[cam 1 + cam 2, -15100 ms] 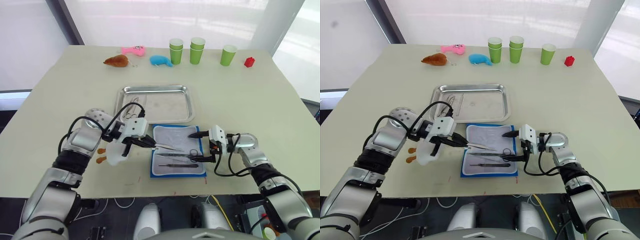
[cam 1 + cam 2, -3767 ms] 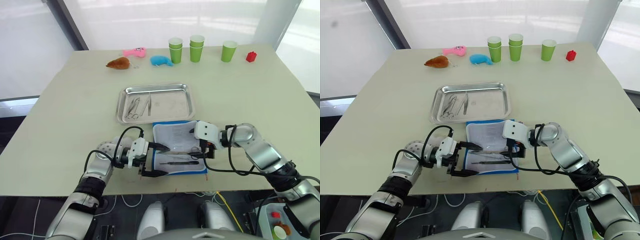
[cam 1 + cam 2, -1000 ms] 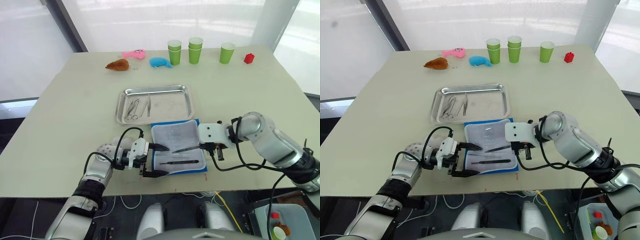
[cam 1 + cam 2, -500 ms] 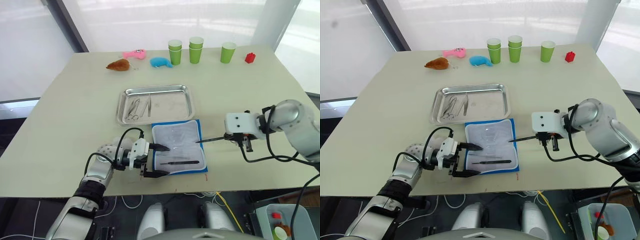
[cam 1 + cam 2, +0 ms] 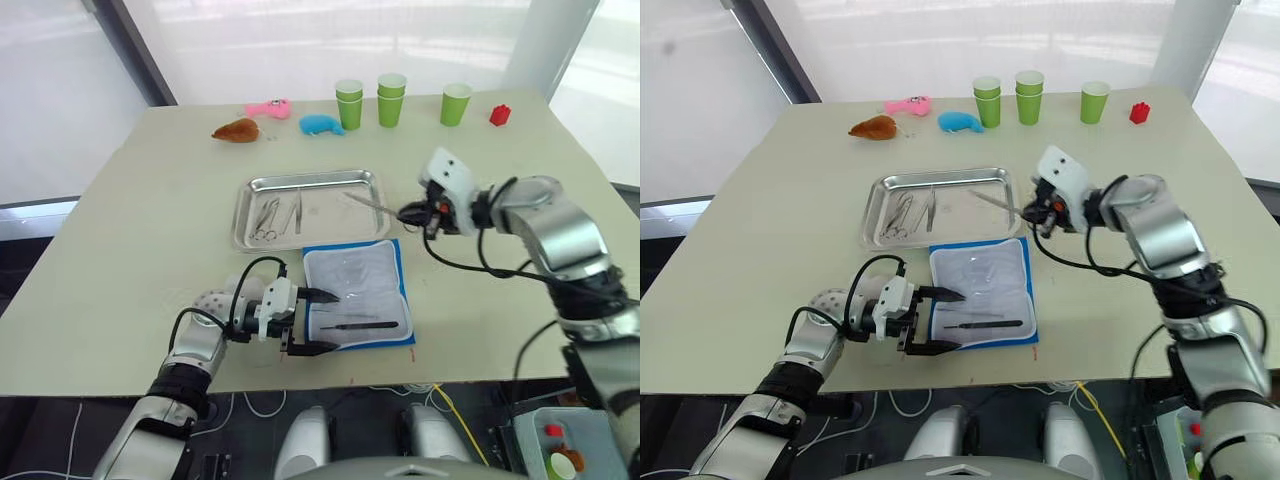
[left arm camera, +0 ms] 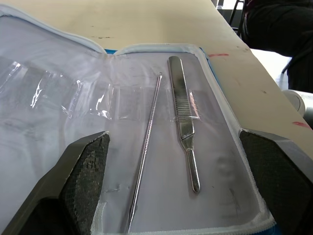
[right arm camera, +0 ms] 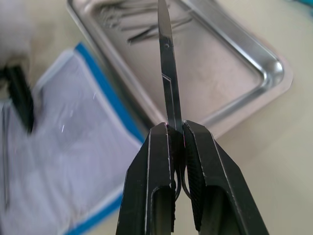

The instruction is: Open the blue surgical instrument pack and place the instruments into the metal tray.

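Right wrist view looks down the right gripper point(image 7: 175, 142), whose two black fingers are clamped on a thin silver scissor-like instrument point(image 7: 165, 73) that juts straight out ahead of them. Beyond its tip lies the shallow shiny steel tray point(image 7: 254, 63), so the blade's long axis already points over the rim toward the silver tools point(image 5: 278, 213) resting at the tray's far end. Beside the tray, on the near side, the flat blue fabric pack point(image 5: 357, 297) lies open with its pale lining up, two straight silver instruments point(image 6: 183, 117) left in it. The left gripper point(image 5: 312, 321) sits at the pack's left edge, fingers spread wide. The right arm is nearer the tray.
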